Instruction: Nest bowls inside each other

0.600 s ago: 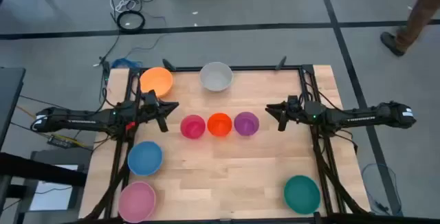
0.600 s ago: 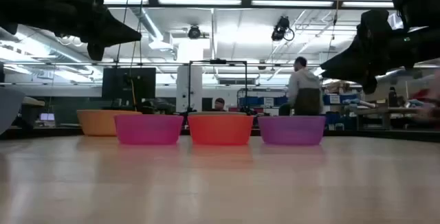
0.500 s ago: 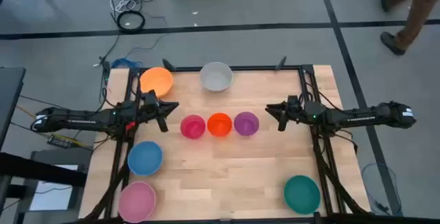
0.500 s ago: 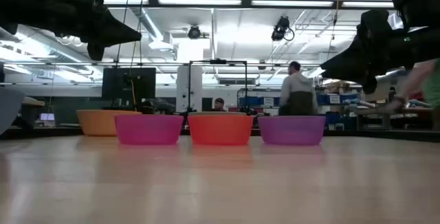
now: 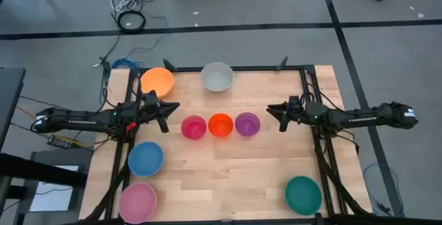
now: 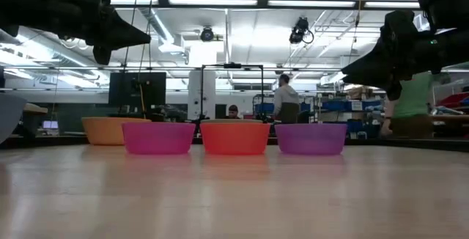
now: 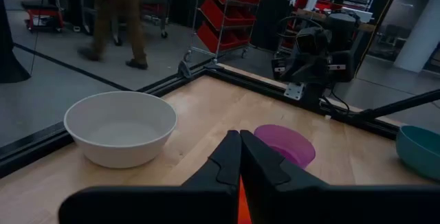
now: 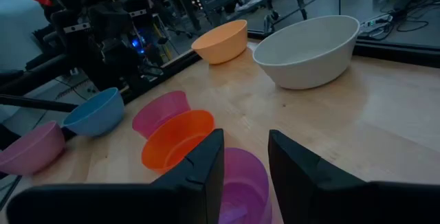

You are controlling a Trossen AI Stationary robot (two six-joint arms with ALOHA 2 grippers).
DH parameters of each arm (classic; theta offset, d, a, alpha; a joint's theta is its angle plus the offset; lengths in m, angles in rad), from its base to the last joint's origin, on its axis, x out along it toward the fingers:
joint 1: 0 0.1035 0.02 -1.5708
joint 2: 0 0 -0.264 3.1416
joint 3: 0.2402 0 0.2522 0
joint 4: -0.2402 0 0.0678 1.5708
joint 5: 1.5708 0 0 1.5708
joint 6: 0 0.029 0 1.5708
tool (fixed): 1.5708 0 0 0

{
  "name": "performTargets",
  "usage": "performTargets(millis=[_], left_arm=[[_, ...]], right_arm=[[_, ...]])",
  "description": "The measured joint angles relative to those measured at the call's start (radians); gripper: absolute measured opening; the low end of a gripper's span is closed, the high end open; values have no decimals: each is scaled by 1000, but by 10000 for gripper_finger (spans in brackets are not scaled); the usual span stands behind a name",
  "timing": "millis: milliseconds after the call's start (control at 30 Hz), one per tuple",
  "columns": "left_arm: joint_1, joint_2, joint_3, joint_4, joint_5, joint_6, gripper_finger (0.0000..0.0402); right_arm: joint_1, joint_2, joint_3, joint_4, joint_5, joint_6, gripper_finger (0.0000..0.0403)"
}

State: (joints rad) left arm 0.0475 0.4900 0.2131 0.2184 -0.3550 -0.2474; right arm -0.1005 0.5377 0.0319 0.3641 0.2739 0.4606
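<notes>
I'm looking at a light wooden desk (image 5: 228,163) on a grey floor (image 5: 62,52) crossed by dark lines, with cables (image 5: 128,1) lying behind it. Beyond, long ceiling lights (image 6: 220,3) brighten a workshop with red shelf bins (image 7: 230,18); a person (image 6: 284,101) stands there, another (image 7: 124,14) walks past.
</notes>
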Motion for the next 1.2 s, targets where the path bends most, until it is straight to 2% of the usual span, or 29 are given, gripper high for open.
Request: performTargets(millis=[400,567,733,1200], left_arm=[[0,0,0,7,0,-4,16],[0,0,0,91,0,-56,16],[0,0,0,186,3,-184,16],[0,1,0,251,50,-184,16]], right_arm=[[0,0,0,0,0,0,103],[0,0,0,0,0,0,103],[0,0,0,0,0,0,103],[0,0,0,20,-17,18,103]])
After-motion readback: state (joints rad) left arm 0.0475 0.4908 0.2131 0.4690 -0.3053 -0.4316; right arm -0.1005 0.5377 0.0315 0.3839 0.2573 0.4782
